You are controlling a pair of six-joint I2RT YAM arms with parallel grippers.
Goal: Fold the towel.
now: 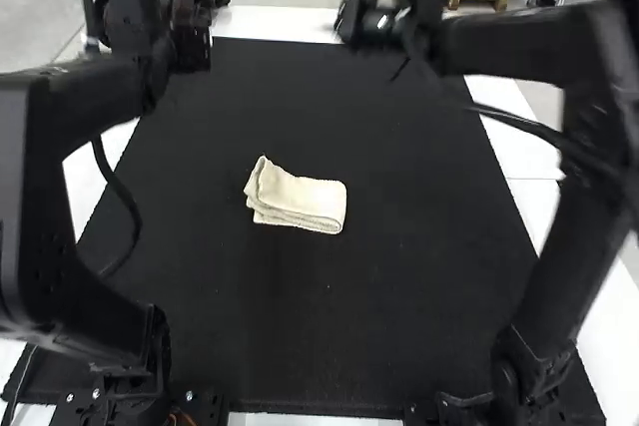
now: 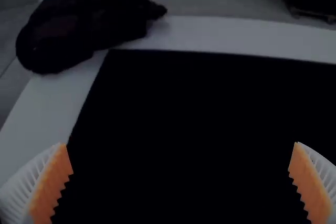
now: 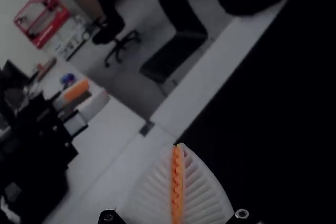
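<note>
The left tool [image 2: 179, 144] gapes wide and empty, while the right tool [image 3: 178, 145] is closed, seemingly on nothing in the dim view. Well apart from both, back toward the arm bases, the folded towel [image 1: 310, 199] has one corner raised; pinching only upper layers could undo it. Beneath spreads a black mat [image 1: 399, 286] on the white counter [image 1: 519, 162], a dark chair [image 3: 178, 51] beyond.

Rough cloth is being shown by the towel [image 1: 305, 199], a matt finish by the mat [image 1: 399, 286], smoothness by the table [image 1: 529, 159].
</note>
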